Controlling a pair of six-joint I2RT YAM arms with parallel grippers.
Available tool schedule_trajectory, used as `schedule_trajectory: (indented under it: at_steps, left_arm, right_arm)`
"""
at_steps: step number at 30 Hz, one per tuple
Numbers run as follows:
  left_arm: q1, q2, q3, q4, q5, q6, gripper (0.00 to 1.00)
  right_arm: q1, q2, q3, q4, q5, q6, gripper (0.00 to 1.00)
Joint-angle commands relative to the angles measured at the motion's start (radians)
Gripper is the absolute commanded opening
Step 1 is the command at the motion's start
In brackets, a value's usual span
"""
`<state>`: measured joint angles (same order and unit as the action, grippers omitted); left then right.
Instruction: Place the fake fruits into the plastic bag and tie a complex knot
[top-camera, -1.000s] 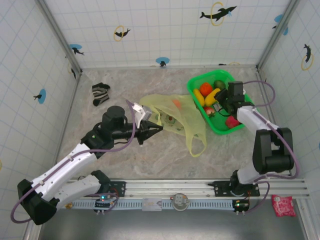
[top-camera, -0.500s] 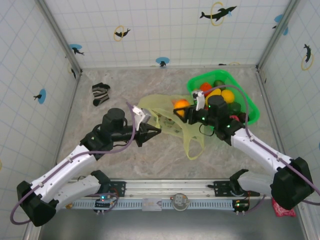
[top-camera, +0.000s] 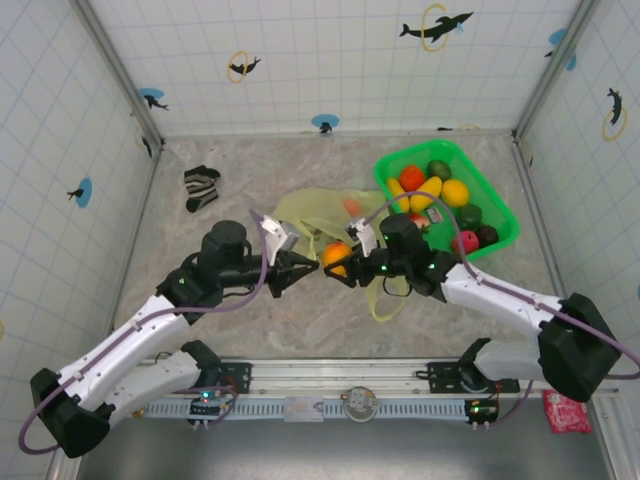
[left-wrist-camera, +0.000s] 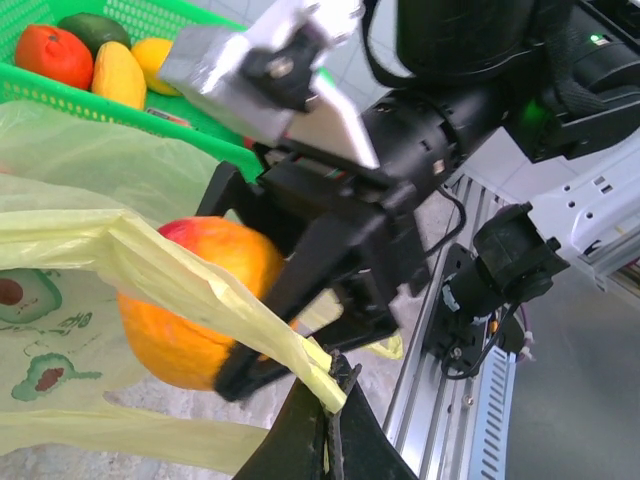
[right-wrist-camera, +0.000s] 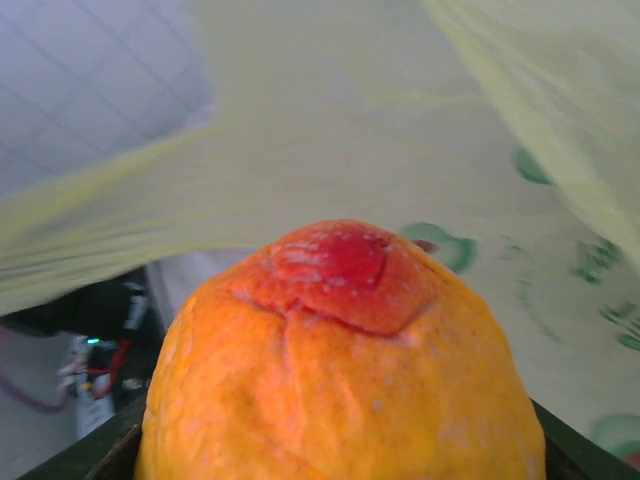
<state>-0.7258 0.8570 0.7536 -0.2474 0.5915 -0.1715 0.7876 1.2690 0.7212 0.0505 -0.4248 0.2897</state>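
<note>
Pinches bag rim in closed left gripper to hold mouth open; clamps orange fruit in right gripper, ready for insertion.

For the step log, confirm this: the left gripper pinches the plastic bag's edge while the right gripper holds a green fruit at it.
Not green: the right wrist view shows the fruit in the right gripper is orange with a red patch. The left gripper does pinch the plastic bag at its edge.
</note>
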Motion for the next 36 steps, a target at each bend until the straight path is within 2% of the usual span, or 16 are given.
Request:
schedule_trajectory:
  at_steps: [1,11,14,20,21,23,26,30,36]
  left_arm:
    - [-0.004,-0.020,-0.014,-0.048,0.013,0.061,0.00]
    - [-0.005,-0.052,-0.069,-0.065,0.024,0.098,0.00]
    - [-0.005,-0.046,-0.068,-0.056,0.039,0.097,0.00]
    - [-0.004,-0.045,-0.064,-0.028,-0.007,0.072,0.00]
    - [-0.004,-0.048,-0.069,-0.019,-0.036,0.057,0.00]
    - [-0.003,-0.050,-0.084,-0.001,-0.075,0.041,0.00]
    - [-0.004,-0.048,-0.087,0.008,-0.078,0.029,0.00]
    - [-0.003,-0.056,-0.088,0.007,-0.085,0.026,0.00]
    - [-0.003,-0.049,-0.095,0.003,-0.085,0.030,0.00]
  right_arm:
    - [0.001,0.087,0.097,-0.083,0.158,-0.013,0.48]
    - [0.014,0.238,0.288,-0.143,0.540,0.011,0.47]
    - [0.024,0.284,0.342,-0.131,0.595,0.029,0.49]
    - [0.074,0.434,0.482,-0.151,0.613,0.031,0.53]
    - [0.079,0.456,0.493,-0.151,0.618,0.031,0.57]
    - [0.087,0.509,0.532,-0.183,0.641,0.047,0.72]
    - [0.088,0.543,0.559,-0.230,0.642,0.067,0.79]
    - [0.086,0.478,0.492,-0.179,0.648,0.067,0.78]
    - [0.078,0.372,0.415,-0.136,0.589,0.043,0.77]
